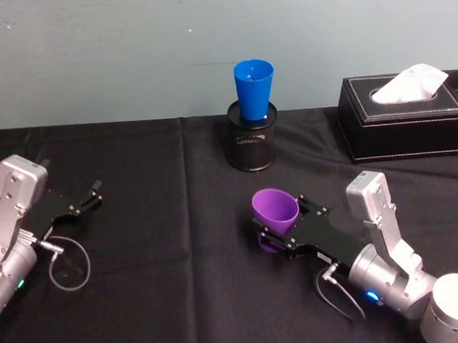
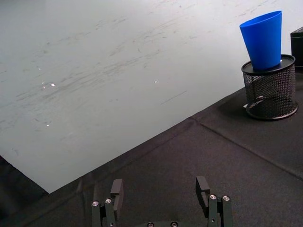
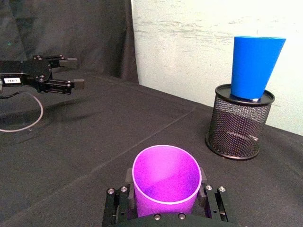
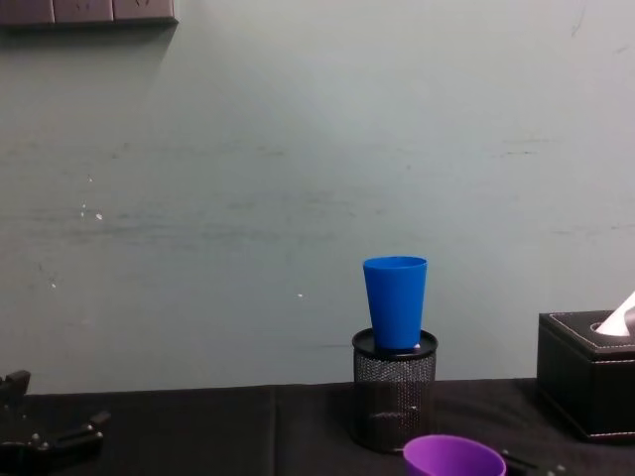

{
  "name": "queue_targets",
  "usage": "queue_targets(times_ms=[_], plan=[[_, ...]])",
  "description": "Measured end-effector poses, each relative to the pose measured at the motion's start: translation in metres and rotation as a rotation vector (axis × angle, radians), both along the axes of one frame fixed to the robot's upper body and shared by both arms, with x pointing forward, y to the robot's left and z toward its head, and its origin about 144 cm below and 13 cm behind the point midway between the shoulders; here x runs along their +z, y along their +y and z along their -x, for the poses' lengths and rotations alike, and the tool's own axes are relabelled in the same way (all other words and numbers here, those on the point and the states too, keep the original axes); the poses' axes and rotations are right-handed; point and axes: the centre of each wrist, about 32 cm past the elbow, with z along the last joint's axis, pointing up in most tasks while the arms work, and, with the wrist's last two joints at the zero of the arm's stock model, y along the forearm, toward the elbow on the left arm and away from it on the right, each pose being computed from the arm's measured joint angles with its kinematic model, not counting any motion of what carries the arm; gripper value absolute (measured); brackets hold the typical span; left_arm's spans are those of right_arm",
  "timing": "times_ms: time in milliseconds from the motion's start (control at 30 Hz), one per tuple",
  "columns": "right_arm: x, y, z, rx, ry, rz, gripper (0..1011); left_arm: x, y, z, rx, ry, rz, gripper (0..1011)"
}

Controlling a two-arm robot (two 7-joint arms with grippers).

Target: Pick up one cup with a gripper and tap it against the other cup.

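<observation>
Two cups, one move pending.

Purple cup [image 1: 276,209]: pinched low on its wall by the right end effector [image 1: 281,224], one finger either side. Mouth up, long axis near upright and tipped a little. Whether its base is off the surface [image 1: 158,285], cannot tell.

Blue cup [image 1: 253,88]: ahead of the right end effector and a little to its left, well apart from the purple cup. It stands upright, mouth up, with its base resting on top of a black mesh holder [image 1: 252,143], so its wall sits above the purple rim.

Judgement: the tap calls for a lift as well as a reach forward, wall to wall, and gently. The blue cup rests loose on top of the holder and may tip.

Right arm is the nearer, and it is loaded. Left end effector [image 1: 93,194]: fingers spread, holding nothing, far off to the left of the right end effector, idle low over the surface.

Tissue box [image 1: 405,118]: ahead and to the right of the right end effector, off the likely path.

Views: chest view gives the height gap, with the purple rim below the holder's top. Head view gives the sideways offset. Right wrist view shows a finger on each side of the purple wall. Left wrist view shows the spread of the left fingers.
</observation>
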Motion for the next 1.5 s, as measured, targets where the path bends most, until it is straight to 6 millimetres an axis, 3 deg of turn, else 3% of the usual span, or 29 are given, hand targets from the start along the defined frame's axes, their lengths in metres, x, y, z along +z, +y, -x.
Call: queue_targets(times_ms=[300, 833, 1500], plan=[[0.023, -0.003, 0.0, -0.009, -0.027, 0.033, 730, 0.0, 0.0, 0.0, 0.0, 0.0, 0.0, 1000], [0.096, -0.009, -0.002, -0.012, 0.01, 0.016, 731, 0.0, 0.0, 0.0, 0.0, 0.0, 0.0, 1000], [0.124, -0.004, -0.007, -0.011, -0.023, 0.013, 730, 0.0, 0.0, 0.0, 0.0, 0.0, 0.0, 1000]])
